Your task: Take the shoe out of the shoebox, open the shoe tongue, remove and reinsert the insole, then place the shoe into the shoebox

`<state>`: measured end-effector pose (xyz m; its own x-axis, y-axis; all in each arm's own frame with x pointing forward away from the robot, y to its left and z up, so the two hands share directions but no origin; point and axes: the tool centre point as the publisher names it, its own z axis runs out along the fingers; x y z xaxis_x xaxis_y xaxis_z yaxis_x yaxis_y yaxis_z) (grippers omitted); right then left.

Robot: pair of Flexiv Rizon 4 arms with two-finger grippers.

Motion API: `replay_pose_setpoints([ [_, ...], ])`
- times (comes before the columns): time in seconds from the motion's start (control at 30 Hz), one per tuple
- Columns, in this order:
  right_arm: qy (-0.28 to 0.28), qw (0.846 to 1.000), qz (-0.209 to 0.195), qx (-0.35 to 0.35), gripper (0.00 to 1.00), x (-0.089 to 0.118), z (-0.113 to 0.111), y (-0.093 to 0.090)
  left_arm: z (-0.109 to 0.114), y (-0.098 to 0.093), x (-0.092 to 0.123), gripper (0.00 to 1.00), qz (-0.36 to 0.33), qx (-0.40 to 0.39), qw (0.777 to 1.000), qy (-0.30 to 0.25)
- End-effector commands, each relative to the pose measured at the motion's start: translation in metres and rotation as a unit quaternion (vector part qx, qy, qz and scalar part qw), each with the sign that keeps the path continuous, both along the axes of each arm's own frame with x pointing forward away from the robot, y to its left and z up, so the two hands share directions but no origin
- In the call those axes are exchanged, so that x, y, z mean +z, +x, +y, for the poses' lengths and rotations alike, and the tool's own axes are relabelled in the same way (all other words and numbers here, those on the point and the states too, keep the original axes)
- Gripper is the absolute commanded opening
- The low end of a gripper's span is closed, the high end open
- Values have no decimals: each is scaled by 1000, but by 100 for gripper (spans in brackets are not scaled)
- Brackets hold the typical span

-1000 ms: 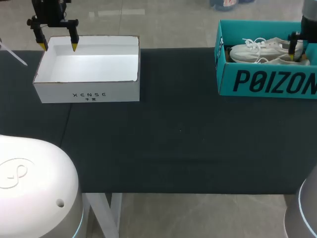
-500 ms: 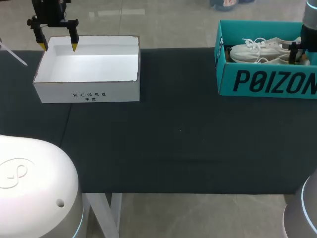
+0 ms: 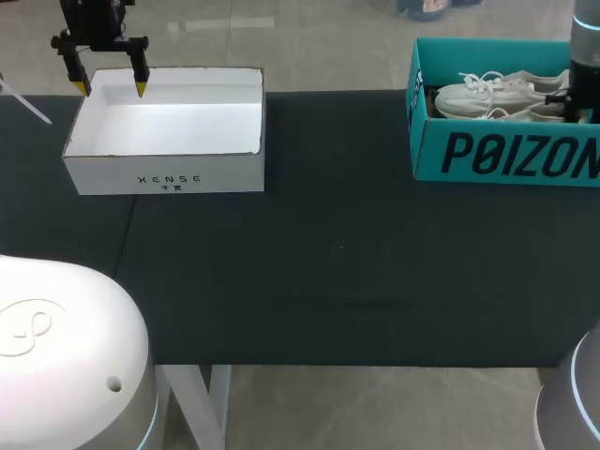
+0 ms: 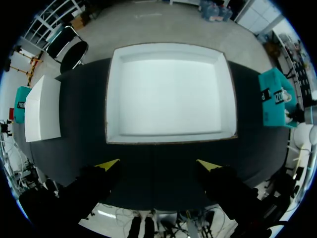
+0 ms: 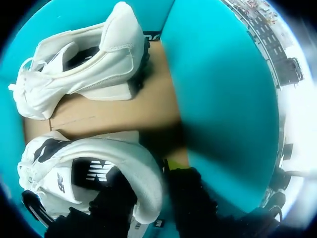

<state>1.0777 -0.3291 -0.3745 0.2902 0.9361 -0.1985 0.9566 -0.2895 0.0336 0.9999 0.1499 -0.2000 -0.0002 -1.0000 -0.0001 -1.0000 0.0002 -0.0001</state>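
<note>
The teal shoebox [image 3: 506, 155] stands open at the table's back right with two white shoes in it. My right gripper [image 3: 572, 105] is down inside the shoebox [image 5: 223, 99]. It is shut on the heel of the near shoe [image 5: 99, 158], one finger inside the opening and the other, yellow-tipped finger [image 5: 174, 167] outside. The far shoe [image 5: 84, 64] lies on its side beyond it, laces away from the gripper. My left gripper [image 3: 106, 86] hangs open above the back edge of a white box [image 3: 164, 178], holding nothing.
The white box [image 4: 168, 139] at the back left is open-topped and holds nothing. A second white box or lid [image 4: 42, 106] lies at the table's left end. The dark table [image 3: 337, 262] stretches between the two boxes.
My right gripper has sunk deeper into the shoebox and its fingers have closed on the near shoe's heel. The left arm has not moved.
</note>
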Motion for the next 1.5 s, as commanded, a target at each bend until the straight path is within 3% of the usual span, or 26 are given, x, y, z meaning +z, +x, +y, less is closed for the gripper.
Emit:
replay_pose_setpoints([
  [0.03, -11, 1000, 4, -15, 0, 15, 0, 4, 0, 0, 0, 100, 0, 0, 1000, 0],
  [0.6, -26, 998, -39, -33, 0, 111, 8, -6, 0, 0, 0, 100, 0, 0, 1000, 0],
  [1.03, -41, 997, -69, 3, 0, 202, 55, -35, 0, 0, 0, 100, 0, 0, 1000, 0],
  [1.27, -45, 996, -71, 2, 0, 219, 85, -67, 0, 0, 0, 100, 0, 0, 1000, 0],
  [1.5, -46, 997, -64, 12, 0, 209, 135, -107, 0, 0, 0, 100, 0, 0, 1000, 0],
])
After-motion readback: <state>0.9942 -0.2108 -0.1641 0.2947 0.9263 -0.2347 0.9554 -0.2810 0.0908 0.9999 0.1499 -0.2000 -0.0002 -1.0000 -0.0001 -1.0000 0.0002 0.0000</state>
